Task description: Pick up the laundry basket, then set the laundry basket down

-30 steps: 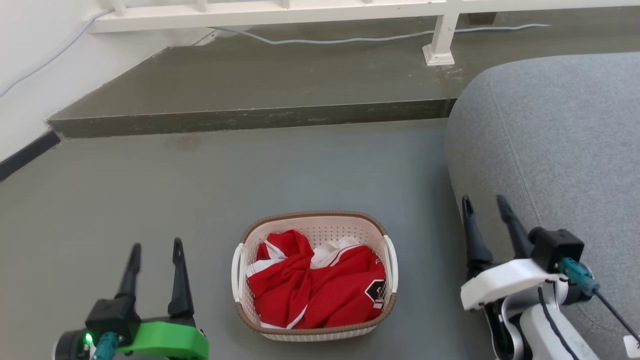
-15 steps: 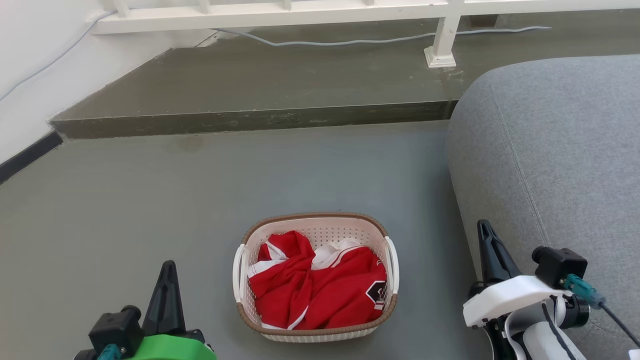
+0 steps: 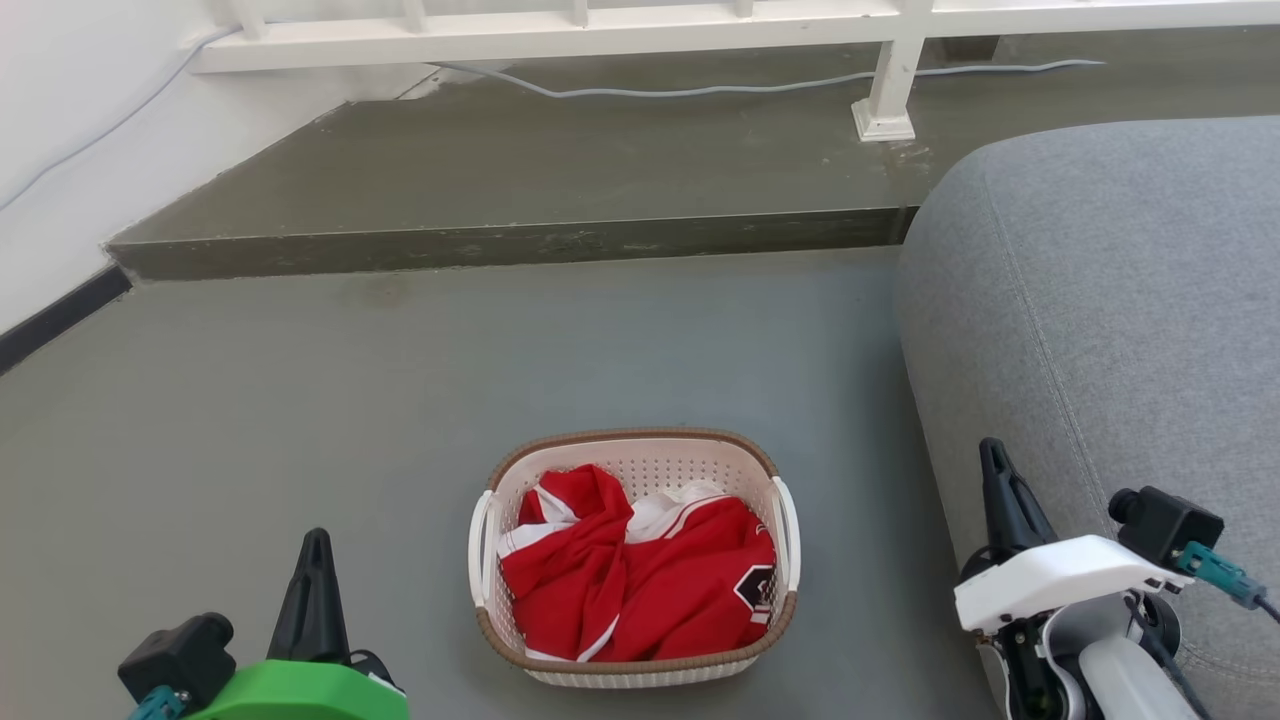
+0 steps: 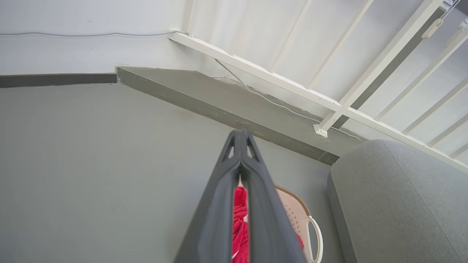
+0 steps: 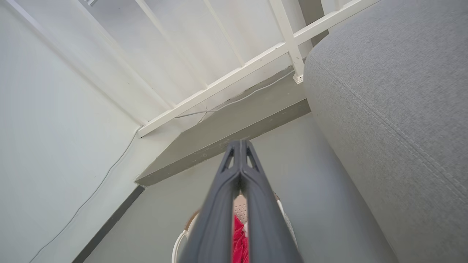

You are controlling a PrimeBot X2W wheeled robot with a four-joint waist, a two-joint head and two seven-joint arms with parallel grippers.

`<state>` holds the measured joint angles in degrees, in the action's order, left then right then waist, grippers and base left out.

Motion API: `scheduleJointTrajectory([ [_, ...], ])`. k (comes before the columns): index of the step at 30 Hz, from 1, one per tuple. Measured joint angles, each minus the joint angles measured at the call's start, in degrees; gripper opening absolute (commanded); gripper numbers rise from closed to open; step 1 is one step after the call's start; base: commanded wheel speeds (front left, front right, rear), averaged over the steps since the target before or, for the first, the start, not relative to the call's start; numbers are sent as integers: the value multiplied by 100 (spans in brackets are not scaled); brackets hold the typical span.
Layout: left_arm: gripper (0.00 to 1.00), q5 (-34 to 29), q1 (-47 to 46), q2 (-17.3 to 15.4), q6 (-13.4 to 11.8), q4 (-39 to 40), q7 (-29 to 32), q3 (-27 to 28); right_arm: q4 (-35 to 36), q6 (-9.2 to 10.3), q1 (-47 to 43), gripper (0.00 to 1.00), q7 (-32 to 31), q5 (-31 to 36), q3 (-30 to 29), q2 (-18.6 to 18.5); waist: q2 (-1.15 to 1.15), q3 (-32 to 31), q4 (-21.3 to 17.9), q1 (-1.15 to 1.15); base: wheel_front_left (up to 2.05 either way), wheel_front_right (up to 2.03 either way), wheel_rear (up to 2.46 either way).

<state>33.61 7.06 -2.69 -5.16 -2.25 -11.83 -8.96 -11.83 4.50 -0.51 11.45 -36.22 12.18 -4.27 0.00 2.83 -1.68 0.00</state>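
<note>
Your left end effector and right end effector were both pinched together and empty. Each stood clear of the laundry basket, which sat on the floor between them, near the sofa. Risk: unless you parted the fingers first, they would likely shove the basket aside rather than grip it.

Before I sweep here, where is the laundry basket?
Head view, bottom centre: the laundry basket sits on the floor, just left of the grey sofa.

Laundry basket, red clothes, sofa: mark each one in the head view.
laundry basket (image 3: 650, 466), head view, far perforated inner wall.
red clothes (image 3: 650, 585), head view, middle of the heap.
sofa (image 3: 1100, 300), head view, grey fabric top.
</note>
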Motion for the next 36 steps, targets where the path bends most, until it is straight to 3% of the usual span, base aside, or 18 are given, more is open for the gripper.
scheduleJointTrajectory([
  [36,0,2989,-328,-183,481,-478,633,339,-88,-499,71,0,-673,-2781,-710,-46,0,-119,77,0,0,0,0],
])
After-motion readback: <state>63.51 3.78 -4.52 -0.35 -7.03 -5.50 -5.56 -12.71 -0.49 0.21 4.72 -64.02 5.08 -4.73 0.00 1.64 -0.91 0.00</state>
